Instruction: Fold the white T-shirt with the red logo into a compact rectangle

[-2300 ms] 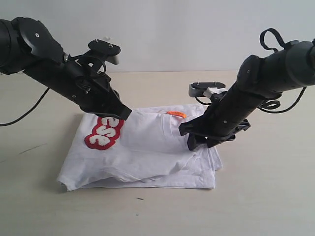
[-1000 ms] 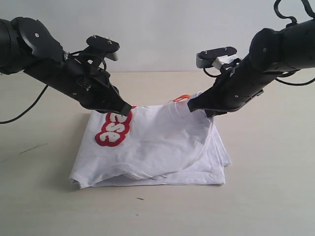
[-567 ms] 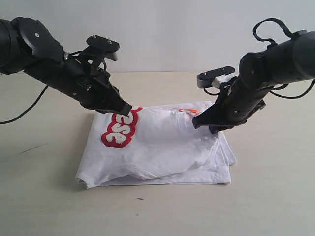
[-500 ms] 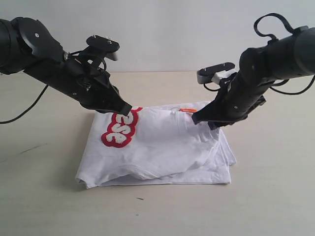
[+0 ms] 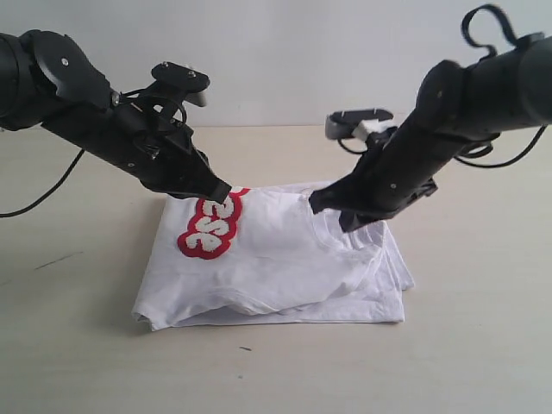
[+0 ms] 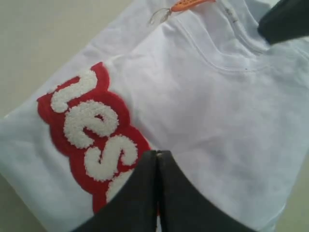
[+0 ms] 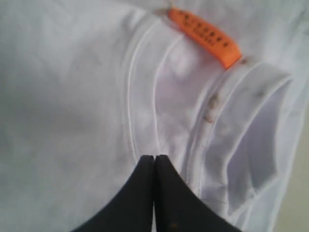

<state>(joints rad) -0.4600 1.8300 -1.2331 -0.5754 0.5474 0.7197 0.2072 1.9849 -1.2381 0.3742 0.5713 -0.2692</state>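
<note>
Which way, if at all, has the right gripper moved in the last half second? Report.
Yes. The right gripper shifted leftward toward the red logo.

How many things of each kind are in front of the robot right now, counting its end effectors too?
T-shirt: 1
Red logo: 1
Orange tag: 1
End effectors: 2 (left end effector, right end effector)
Total: 5
</note>
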